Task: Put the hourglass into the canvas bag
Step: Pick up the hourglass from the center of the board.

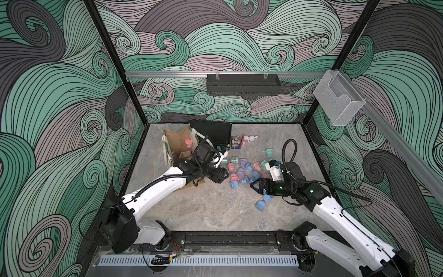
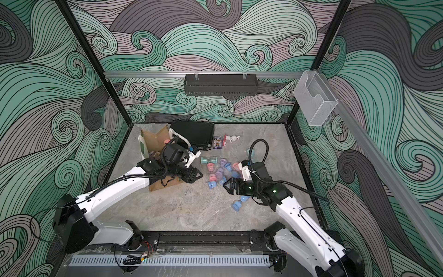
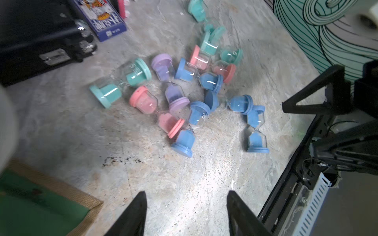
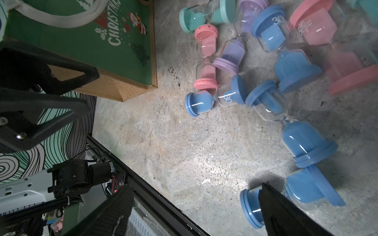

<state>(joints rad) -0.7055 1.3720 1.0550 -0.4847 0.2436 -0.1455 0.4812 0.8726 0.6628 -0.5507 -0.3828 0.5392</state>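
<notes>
Left wrist view shows my left tool (image 3: 186, 193) with its two black fingers apart and nothing between them, poised above the grey stone-look worktop (image 3: 61, 126) short of a heap (image 3: 185, 71) of small sand hourglasses. They have clear bulbs and teal, pink, purple or blue plastic end caps, and mostly lie on their sides. The nearest to this tool is a blue-capped hourglass (image 3: 189, 132), just beside a pink one. My right tool (image 4: 196, 185) is spread wide too and empty, with one finger over another blue hourglass (image 4: 306, 188) that lies a little apart from the heap. The upright tan burlap canvas bag (image 1: 176, 141), with green printed panels and cream handles, stands close by my left arm with its mouth open. In a top view a pink hourglass (image 1: 189, 143) seems to sit inside it. I judge these timers light but awkward: the smooth round bulbs will roll and slip, and the thin waist looks easy to snap. I would close gently across one bulb near its cap, where the flange gives a stop, never on the neck. Then I would lower it into the bag rather than drop it.
</notes>
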